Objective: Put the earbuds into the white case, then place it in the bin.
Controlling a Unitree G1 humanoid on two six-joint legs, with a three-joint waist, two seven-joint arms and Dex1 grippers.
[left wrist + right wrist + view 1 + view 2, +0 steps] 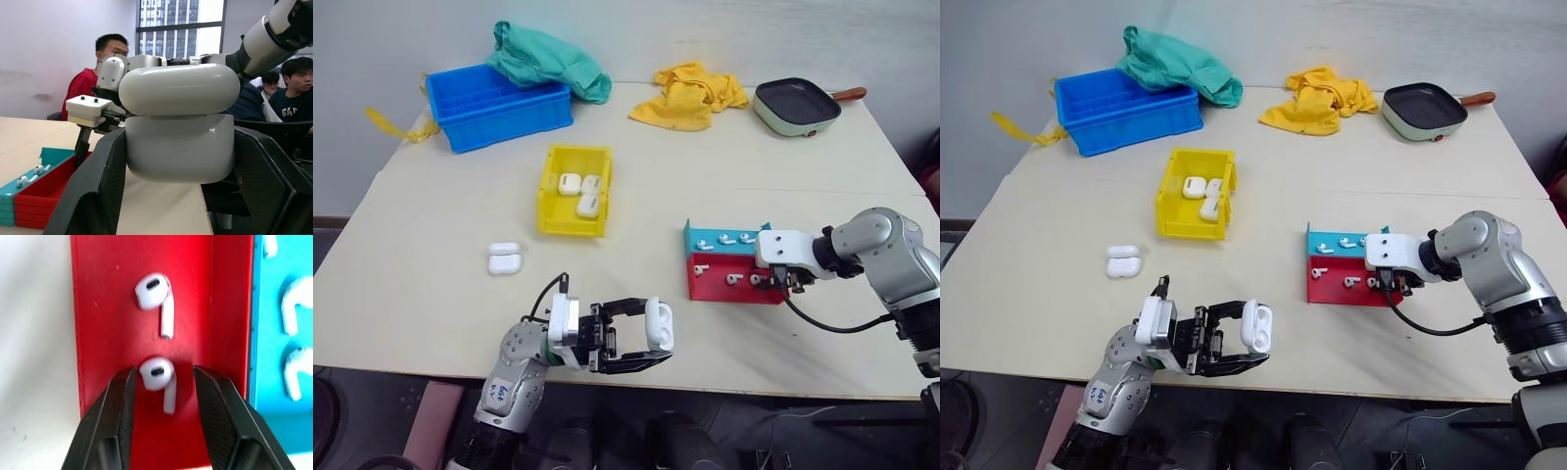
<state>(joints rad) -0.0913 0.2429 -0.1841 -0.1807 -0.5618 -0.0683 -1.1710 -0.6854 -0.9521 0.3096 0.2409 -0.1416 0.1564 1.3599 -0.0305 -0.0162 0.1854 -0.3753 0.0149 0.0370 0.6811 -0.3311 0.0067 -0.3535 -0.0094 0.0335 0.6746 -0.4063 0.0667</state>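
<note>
While the left gripper (651,345) hangs at the near desk (431,323) edge, its jaws are clamped on a glossy white case (658,324), rounded and smooth. Right of it, the right gripper (164,382) stands over the red half of a teal-and-red tray (729,289), jaws partly apart around one small earbud (157,374), not pinching it. A spare case (504,258) lies left. Farther, the yellow bin (553,201) holds three cases. Beyond are a blue crate (499,113), crumpled cloths (690,93) and a pan (798,103).

Three cases (580,192) lie in the bin (554,217), the tray (700,277) to its right, the crate (470,127) behind
</note>
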